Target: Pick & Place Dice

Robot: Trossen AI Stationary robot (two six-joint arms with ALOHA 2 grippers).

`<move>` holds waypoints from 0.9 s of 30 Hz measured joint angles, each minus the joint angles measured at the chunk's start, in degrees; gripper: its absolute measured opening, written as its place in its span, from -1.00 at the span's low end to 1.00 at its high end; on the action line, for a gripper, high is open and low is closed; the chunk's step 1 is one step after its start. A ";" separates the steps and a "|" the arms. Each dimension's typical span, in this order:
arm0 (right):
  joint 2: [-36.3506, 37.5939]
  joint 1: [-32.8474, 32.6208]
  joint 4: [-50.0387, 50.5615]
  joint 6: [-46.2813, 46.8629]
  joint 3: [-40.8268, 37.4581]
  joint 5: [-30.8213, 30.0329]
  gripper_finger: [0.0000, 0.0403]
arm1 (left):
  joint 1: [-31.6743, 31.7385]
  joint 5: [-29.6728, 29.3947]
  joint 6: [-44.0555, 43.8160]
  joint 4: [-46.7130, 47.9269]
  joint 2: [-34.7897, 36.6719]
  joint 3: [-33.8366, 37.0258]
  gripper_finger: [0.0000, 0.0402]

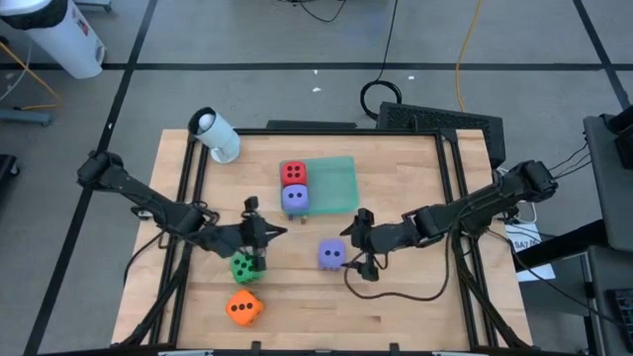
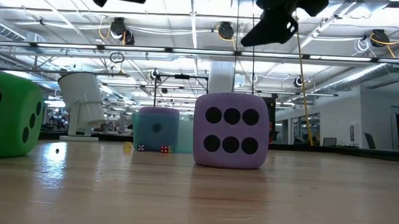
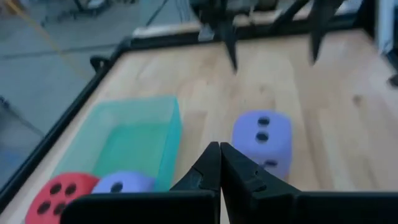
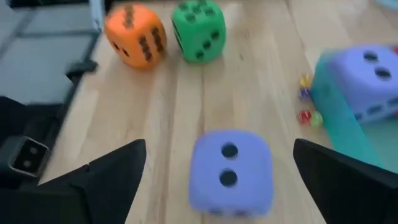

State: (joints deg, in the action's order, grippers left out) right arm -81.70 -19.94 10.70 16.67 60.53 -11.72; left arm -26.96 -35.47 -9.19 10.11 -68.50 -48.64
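The green die (image 1: 244, 265) (image 4: 198, 22) and the orange die (image 1: 243, 308) (image 4: 135, 35) sit on the wooden table near its near-left part. One purple-blue die (image 1: 331, 255) (image 2: 231, 130) (image 4: 229, 171) stands alone at mid-table. The red die (image 1: 294, 174) (image 3: 59, 193) and the second purple-blue die (image 1: 296, 201) (image 4: 367, 74) rest at the left end of the teal tray (image 1: 334, 183). My left gripper (image 1: 259, 232) (image 3: 219, 165) hovers shut just beyond the green die. My right gripper (image 1: 356, 244) (image 4: 221, 155) is open wide, raised above and to the right of the lone purple-blue die.
A white cylindrical device (image 1: 216, 133) (image 2: 82, 103) stands at the table's far-left corner. A few tiny coloured dice (image 4: 306, 102) lie by the tray's near edge. A black cable (image 1: 396, 292) trails under my right arm. A dark frame rims the table.
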 joint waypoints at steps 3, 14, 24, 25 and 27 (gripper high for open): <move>-3.89 0.04 8.52 1.09 6.58 -0.16 0.98 | 0.05 0.30 2.83 -5.79 3.78 4.41 -0.97; -19.77 1.30 32.81 -0.84 27.29 -0.19 0.98 | 0.98 4.65 -0.18 -12.76 13.15 15.92 -0.96; -23.57 2.34 29.57 -0.94 27.48 0.04 0.98 | 0.98 5.23 -0.59 -9.78 13.13 16.06 -0.94; -23.54 2.32 29.79 -1.01 27.48 0.06 0.99 | 0.98 5.21 -0.61 -9.80 13.15 16.06 -0.95; -23.42 2.48 29.81 -1.05 27.48 0.03 0.99 | 0.98 5.22 -0.68 -9.81 13.15 16.06 -0.98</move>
State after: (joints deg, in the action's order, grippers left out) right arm -105.12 -17.47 40.52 15.62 88.01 -11.69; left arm -25.98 -30.25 -9.87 0.30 -55.35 -32.58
